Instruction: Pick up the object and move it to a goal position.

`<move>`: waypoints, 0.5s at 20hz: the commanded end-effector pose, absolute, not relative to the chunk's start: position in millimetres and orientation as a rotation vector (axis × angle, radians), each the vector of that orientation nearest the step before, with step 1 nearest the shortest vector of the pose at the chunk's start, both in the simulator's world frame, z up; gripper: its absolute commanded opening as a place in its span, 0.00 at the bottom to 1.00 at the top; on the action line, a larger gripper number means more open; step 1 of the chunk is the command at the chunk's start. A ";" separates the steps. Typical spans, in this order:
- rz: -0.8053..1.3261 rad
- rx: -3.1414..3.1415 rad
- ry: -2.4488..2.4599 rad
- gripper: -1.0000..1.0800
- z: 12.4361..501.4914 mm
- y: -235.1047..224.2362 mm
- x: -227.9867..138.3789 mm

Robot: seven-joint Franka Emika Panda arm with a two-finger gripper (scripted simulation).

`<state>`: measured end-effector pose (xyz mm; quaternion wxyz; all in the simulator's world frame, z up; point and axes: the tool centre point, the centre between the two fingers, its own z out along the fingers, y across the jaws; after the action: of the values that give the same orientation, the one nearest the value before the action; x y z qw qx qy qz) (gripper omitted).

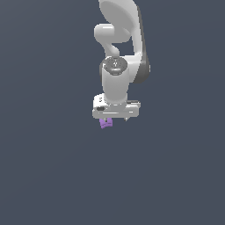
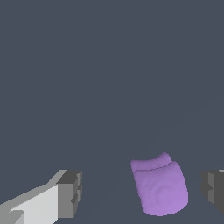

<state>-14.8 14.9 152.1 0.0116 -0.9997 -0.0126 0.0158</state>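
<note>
Exterior view: white pincer (image 1: 115,117) hangs at frame centre over a small purple lumpy block (image 1: 105,123).
Pincer spread wide, gripping nothing; the block (image 2: 160,188) sits between its grey fingertips (image 2: 70,193), touching neither.

One arm (image 1: 116,66) was present, carrying one gripper (image 2: 142,192). The gripper had two fingers (image 2: 70,192), both shown in the wrist view, one to each side of the block. One purple block (image 2: 160,188) was present; in the exterior view the same single block (image 1: 105,123) appeared just under the gripper (image 1: 115,118). No second block of any other colour appeared in either view. The surface was one plain grey counter (image 1: 48,176).
</note>
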 end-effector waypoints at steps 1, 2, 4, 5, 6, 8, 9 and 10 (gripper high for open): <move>0.049 -3.118 -0.039 0.96 152.1 14.9 -14.8; 0.049 -3.118 -0.039 0.96 152.3 14.5 -14.8; 0.050 -3.119 -0.039 0.96 153.2 11.7 -14.8; 0.051 -3.119 -0.039 0.96 154.0 9.2 -14.8; 0.052 -3.120 -0.038 0.96 155.1 6.0 -14.7; 0.054 -3.122 -0.036 0.96 157.8 -0.7 -14.5; 0.054 -3.122 -0.034 0.96 159.0 -2.9 -14.3; 0.055 -3.123 -0.032 0.96 160.0 -4.5 -14.0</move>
<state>-14.3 -1.2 158.3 0.0095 -0.9997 -0.0108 0.0172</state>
